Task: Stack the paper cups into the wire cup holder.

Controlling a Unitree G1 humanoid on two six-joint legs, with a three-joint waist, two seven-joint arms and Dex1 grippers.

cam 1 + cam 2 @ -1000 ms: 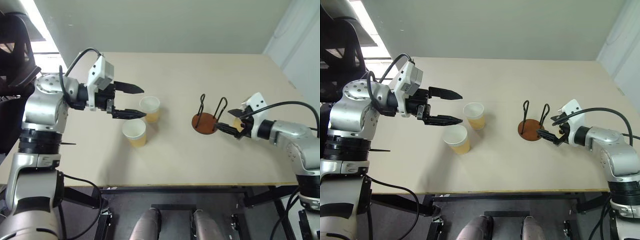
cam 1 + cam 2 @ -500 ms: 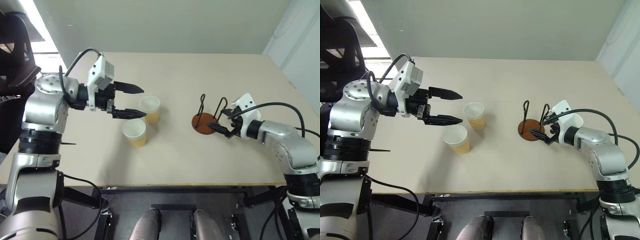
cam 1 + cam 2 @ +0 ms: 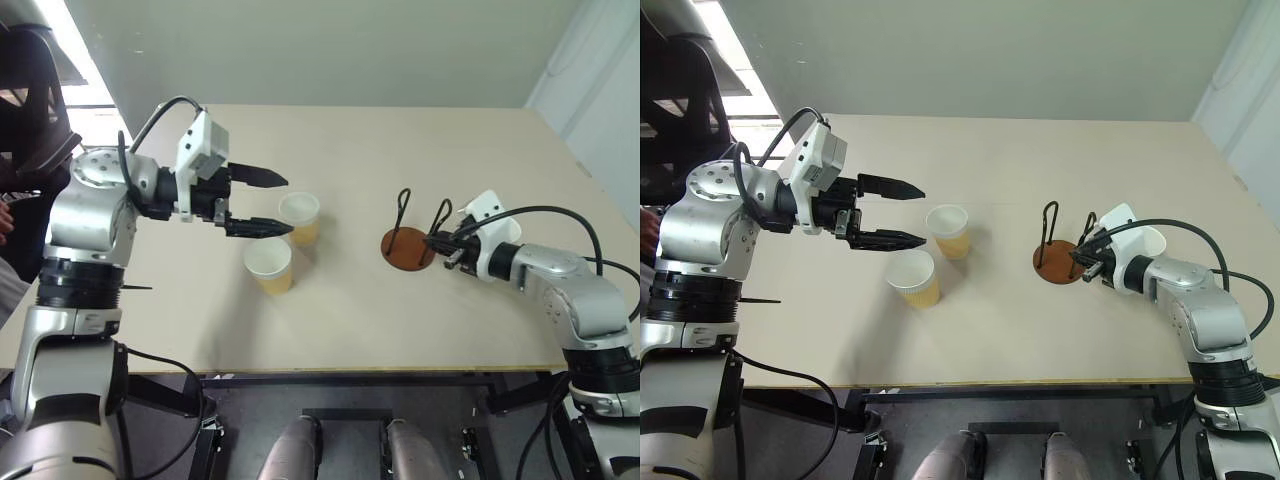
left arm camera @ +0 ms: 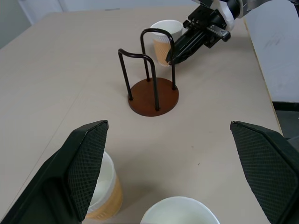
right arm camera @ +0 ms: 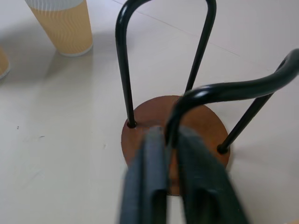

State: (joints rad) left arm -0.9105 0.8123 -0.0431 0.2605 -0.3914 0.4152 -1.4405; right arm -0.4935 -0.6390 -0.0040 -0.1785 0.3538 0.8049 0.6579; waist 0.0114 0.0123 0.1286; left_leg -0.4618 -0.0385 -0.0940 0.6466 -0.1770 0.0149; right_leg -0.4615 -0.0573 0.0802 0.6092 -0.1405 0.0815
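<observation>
Cup holder: wire cup holder [image 3: 408, 236] is standing empty on the counter [image 3: 400, 140], right of centre.
Paper cups: two cups are standing side by side left of centre, far cup [image 3: 300, 217] and near cup [image 3: 269, 264]; a third cup [image 4: 164, 41] is sitting just right of the holder, beside the right arm.
Step in hand: right pincer [image 3: 433, 240] is clamping one wire loop of the holder, judged as steadying or repositioning it before any cup is loaded.
Right pincer state: clenched, its fingers [image 5: 145, 186] are closing on the nearer wire loop near its top.
Left pincer state: left pincer [image 3: 268, 204] is hovering fully released, just beside the far cup and above the near cup, gripping nothing.
Next move: judged to call for the left pincer descending over a cup rim and closing, while the holder is being kept upright.
Risk: pulling on the loop is likely to tip the light holder.
</observation>
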